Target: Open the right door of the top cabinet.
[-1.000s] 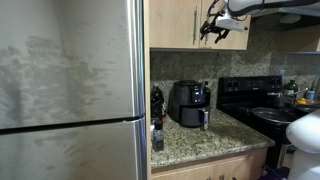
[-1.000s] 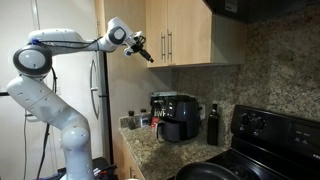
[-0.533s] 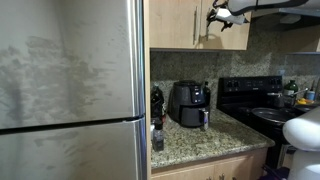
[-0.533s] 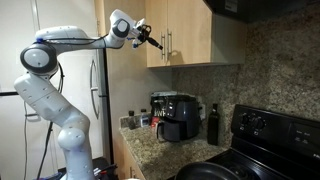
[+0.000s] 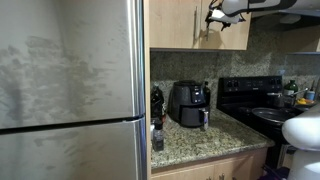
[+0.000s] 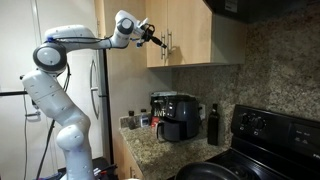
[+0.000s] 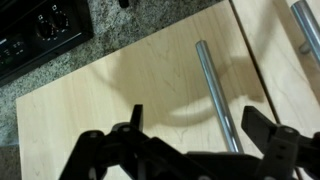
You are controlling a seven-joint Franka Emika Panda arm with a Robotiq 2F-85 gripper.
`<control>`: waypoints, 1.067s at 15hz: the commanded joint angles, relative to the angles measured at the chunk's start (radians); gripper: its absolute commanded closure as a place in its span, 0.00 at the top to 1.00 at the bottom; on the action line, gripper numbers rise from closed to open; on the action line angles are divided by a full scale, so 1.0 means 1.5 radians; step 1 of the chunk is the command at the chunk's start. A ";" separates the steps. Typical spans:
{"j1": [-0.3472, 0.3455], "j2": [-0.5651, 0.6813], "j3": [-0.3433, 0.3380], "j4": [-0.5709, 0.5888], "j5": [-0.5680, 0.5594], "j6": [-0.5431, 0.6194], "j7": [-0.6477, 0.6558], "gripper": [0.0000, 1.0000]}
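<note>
The gripper [image 7: 192, 115] is spread open, one finger on each side of the bar handle [image 7: 215, 95]; contact cannot be confirmed. The right door [image 7: 110, 110] appears shut, flush with the top cabinet [image 5: 175, 25], which sits at 12 o'clock in both exterior views.

Handling, as judged:
- The panel is rigid wood, fairly light, and guided by its hinges.
- The bar is slim, stiff metal and probably slick. Grip it mid-length and square.
- The neighbouring handle [image 7: 305, 30], at 1 o'clock in the wrist view, must stay clear.

The arm [image 6: 80, 39] is glossy white, built of rounded segments with dark rings at the joints. Its end nearest the top cabinet [image 6: 190, 30] carries a black gripper [image 6: 160, 42] with slim, linked jaws.
</note>
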 commanded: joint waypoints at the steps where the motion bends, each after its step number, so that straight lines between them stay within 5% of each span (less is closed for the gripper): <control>1: 0.027 0.074 0.013 0.102 -0.011 -0.078 0.015 1.00; 10: 0.067 0.174 0.013 0.212 -0.171 -0.191 0.118 1.00; 16: 0.116 0.196 0.018 0.211 -0.398 -0.268 0.208 1.00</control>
